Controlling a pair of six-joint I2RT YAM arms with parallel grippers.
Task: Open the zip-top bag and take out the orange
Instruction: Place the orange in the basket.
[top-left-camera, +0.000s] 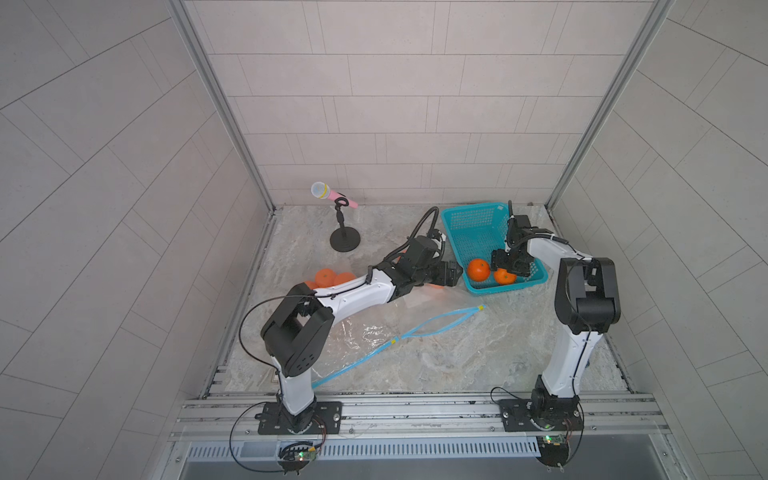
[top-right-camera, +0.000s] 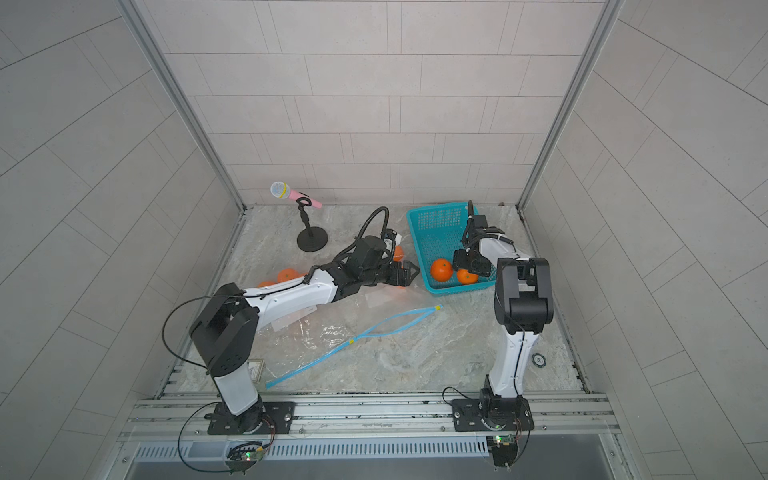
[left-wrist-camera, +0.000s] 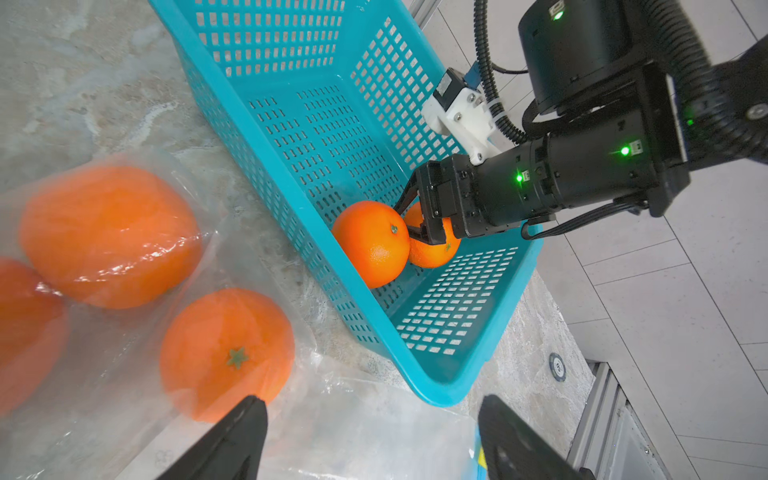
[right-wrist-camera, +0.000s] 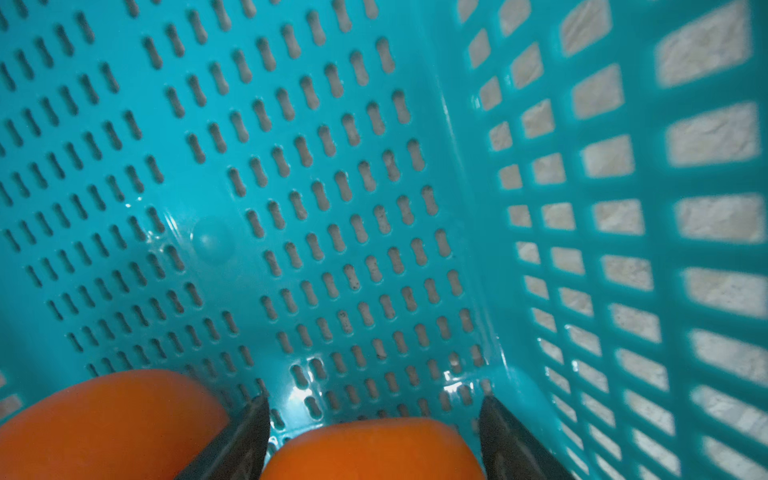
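The clear zip-top bag (top-left-camera: 374, 332) lies flat on the table, its blue zip (top-left-camera: 436, 326) parted into a loop. Several oranges (left-wrist-camera: 110, 235) remain inside it under my left arm, partly hidden in both top views. My left gripper (left-wrist-camera: 374, 432) hovers open over the bag beside the teal basket (top-left-camera: 473, 208), with nothing between its fingers. My right gripper (right-wrist-camera: 374, 424) reaches into the basket (left-wrist-camera: 291, 174). It is open, and an orange (right-wrist-camera: 374, 449) sits between its fingers with almost no gap on either side. A second orange (top-left-camera: 478, 269) rests beside it in the basket.
A pink toy microphone (top-left-camera: 332, 195) on a black stand is at the back left. Tiled walls close in the marble table (top-left-camera: 457, 365) on three sides. The basket (top-right-camera: 436, 208) stands at the back right, near the wall.
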